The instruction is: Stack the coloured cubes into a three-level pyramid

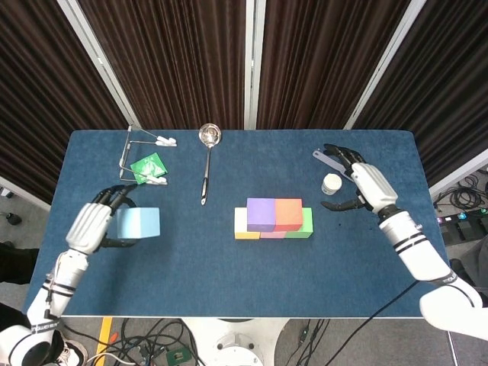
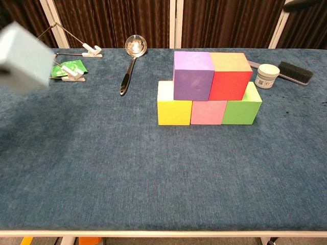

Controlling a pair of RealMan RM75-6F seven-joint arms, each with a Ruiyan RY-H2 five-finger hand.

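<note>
My left hand (image 1: 91,225) holds a light blue cube (image 1: 139,224) lifted above the table at the left; the chest view shows the same light blue cube (image 2: 23,58) high at the left edge, blurred. Near the table's middle stand a yellow cube (image 2: 173,106), a pink cube (image 2: 208,112) and a green cube (image 2: 242,106) in a row. A purple cube (image 2: 192,75) and a red cube (image 2: 230,76) sit on top of them. My right hand (image 1: 364,186) hovers open to the right of the stack, fingers spread.
A metal ladle (image 1: 207,164) lies behind the stack. A wire rack with clips and a green packet (image 1: 147,166) sits at the back left. A small white jar (image 1: 331,183) and a brush (image 2: 295,72) are at the right, close to my right hand.
</note>
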